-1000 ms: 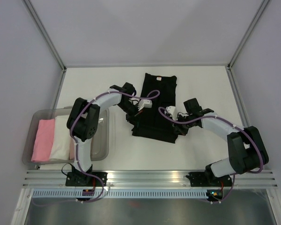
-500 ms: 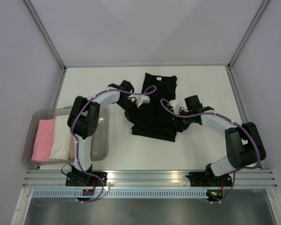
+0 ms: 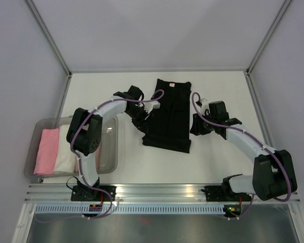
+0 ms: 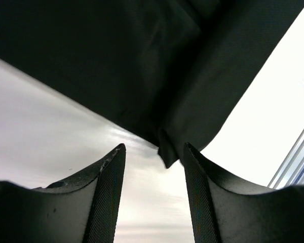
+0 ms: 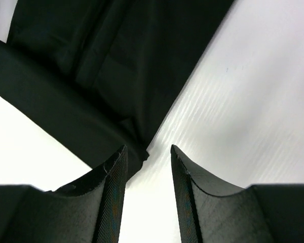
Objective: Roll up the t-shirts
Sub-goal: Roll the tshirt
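Three pale walls [image 3: 157, 30] enclosed the white tabletop [image 3: 228, 91] carrying the black t-shirt [image 3: 169, 116]. The left pincer [image 4: 153, 149] and right pincer [image 5: 148, 149] stood open, empty, at its near corners.

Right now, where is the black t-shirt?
In the top view, the black t-shirt lies flat at centre, between the left gripper and the right gripper.

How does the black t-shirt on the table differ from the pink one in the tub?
The black t-shirt lies on the table, laid out as a long narrow strip; the pink t-shirt sits folded in the clear tub beside a white one. The left pincer and right pincer, both open, flank the black shirt; neither is near the pink one. Both are plain cloth, and neither looks rolled up yet.
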Robot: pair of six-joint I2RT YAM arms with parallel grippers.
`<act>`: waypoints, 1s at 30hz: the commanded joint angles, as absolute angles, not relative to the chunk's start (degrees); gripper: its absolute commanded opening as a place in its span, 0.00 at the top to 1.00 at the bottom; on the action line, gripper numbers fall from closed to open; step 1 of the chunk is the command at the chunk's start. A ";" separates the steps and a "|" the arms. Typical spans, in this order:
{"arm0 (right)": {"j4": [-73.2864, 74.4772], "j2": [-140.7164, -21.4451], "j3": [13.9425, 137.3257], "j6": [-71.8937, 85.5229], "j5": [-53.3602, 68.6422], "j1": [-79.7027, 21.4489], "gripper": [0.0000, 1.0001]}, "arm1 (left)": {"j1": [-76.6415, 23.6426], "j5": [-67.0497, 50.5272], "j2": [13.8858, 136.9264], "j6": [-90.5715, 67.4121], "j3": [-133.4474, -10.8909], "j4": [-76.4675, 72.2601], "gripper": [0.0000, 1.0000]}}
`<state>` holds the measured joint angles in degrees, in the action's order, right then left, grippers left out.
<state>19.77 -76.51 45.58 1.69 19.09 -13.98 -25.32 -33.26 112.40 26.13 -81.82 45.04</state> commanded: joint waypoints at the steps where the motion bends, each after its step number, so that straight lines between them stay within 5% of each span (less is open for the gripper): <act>1: 19.52 -74.53 40.18 14.22 17.05 -14.06 0.54 | -27.86 -30.42 109.51 21.88 -78.32 41.15 0.44; 8: 12.93 -76.28 34.72 19.94 18.45 -15.29 0.53 | -28.30 -28.37 112.24 19.69 -77.87 38.86 0.47; 15: 6.17 -79.89 34.19 20.30 22.32 -16.00 0.58 | -28.30 -30.58 111.97 17.31 -77.87 37.00 0.72; 19: 4.92 -82.70 34.80 19.60 21.45 -16.00 0.75 | -28.30 -31.55 113.11 16.52 -77.52 36.74 0.76; 30: 4.84 -83.32 37.44 17.75 22.76 -16.00 0.99 | -28.30 -28.13 113.82 16.61 -77.69 36.39 0.51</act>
